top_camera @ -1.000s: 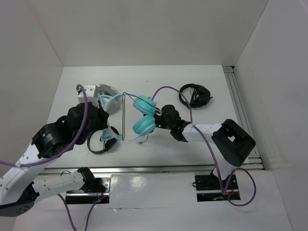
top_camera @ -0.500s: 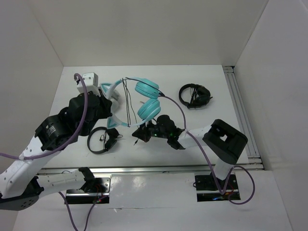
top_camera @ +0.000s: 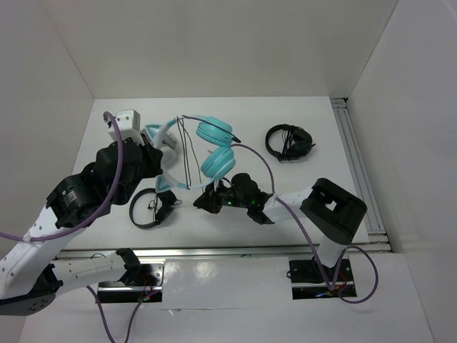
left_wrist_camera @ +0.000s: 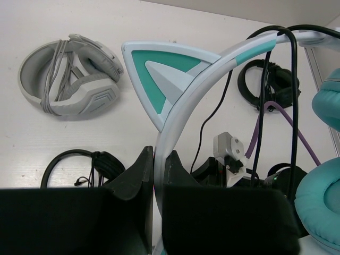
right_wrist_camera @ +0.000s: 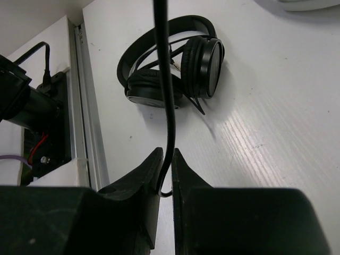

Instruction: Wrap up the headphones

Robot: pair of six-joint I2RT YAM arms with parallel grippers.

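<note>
The teal headphones [top_camera: 216, 146] hang above the table, ear cups to the right. Their pale blue headband [left_wrist_camera: 183, 98] with a cat-ear point [left_wrist_camera: 159, 66] is clamped in my left gripper [left_wrist_camera: 158, 159], which shows in the top view [top_camera: 166, 170] left of the ear cups. The thin black cable [top_camera: 187, 153] runs in loops across the headband. My right gripper [right_wrist_camera: 166, 170] is opening around the cable's lower stretch [right_wrist_camera: 166, 79]; in the top view it [top_camera: 203, 201] sits below the ear cups, low over the table.
Grey-white bulky headphones [left_wrist_camera: 69, 74] lie at the far left. Small black headphones [top_camera: 150, 209] lie near the front left, left of the cable [right_wrist_camera: 170, 69]. Another black pair [top_camera: 289, 141] lies at the right. A metal rail [top_camera: 355, 168] runs along the right edge.
My left gripper has lifted and turned the headphones, so the ear cups went farther back. My right gripper has moved left and toward the front with the cable.
</note>
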